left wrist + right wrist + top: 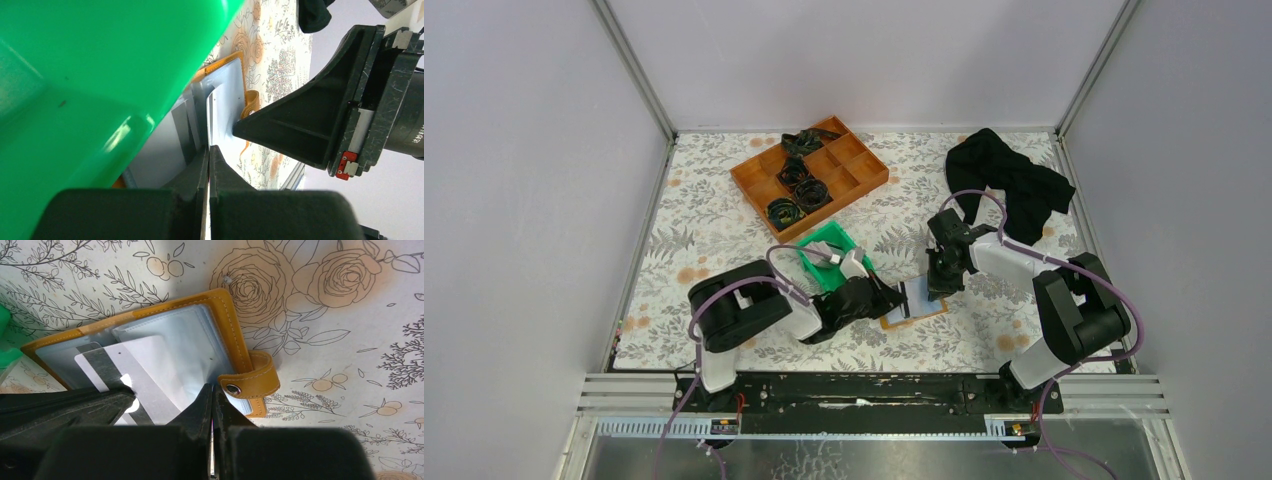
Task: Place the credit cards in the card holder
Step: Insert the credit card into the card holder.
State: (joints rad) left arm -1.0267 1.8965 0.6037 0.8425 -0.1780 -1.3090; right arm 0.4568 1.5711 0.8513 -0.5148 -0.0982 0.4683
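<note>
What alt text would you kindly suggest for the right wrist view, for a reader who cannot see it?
An open orange card holder lies on a floral tablecloth, a striped whitish credit card over its pale sleeves. The shut right tool touches it beside the snap tab.

Two credit cards show, and one card holder (pixel 229 327). There is one green bin (pixel 828 238), one orange compartment tray (pixel 854 152) holding about four dark coiled bundles (pixel 796 172), and one black cloth (pixel 1009 180).
</note>
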